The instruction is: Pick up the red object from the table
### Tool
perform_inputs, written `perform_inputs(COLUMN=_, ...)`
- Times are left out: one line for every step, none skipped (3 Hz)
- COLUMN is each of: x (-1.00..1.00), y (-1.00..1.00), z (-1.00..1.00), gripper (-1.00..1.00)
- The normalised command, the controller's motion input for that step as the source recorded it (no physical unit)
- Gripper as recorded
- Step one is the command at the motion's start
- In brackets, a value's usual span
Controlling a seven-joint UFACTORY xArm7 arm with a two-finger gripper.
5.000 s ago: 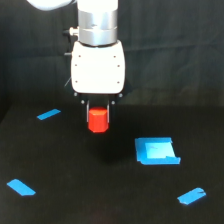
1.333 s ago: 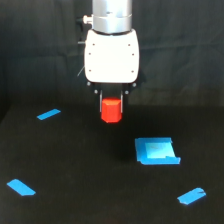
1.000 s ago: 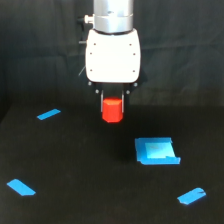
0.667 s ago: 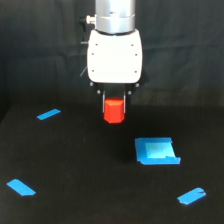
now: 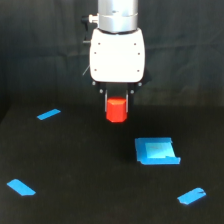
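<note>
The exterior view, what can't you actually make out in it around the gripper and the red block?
- Gripper fingers: mostly hidden under the white housing and beside the red object, so the contact is unclear.
- Red object's underside: whether it clears the table can't be told against the black surface.
- Arm above the wrist: cut off by the top edge.
- Blue square piece: blurred, shape detail unclear.

Since five seconds ago, my gripper (image 5: 117,106), clamped on the red object (image 5: 116,110), has carried it toward the exterior view's right and higher in the frame, from above the middle of the dark table toward the blue square piece (image 5: 157,150).
</note>
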Motion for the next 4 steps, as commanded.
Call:
perform_inputs(x=0.06, y=0.09, z=0.17, gripper=-0.99)
perform_inputs(x=0.02, y=0.1, z=0.12, gripper=-0.96)
perform_inputs(x=0.09, y=0.0, z=0.08, gripper=-0.97)
perform_inputs(x=-0.01, y=-0.04, z=0.17, gripper=-0.98)
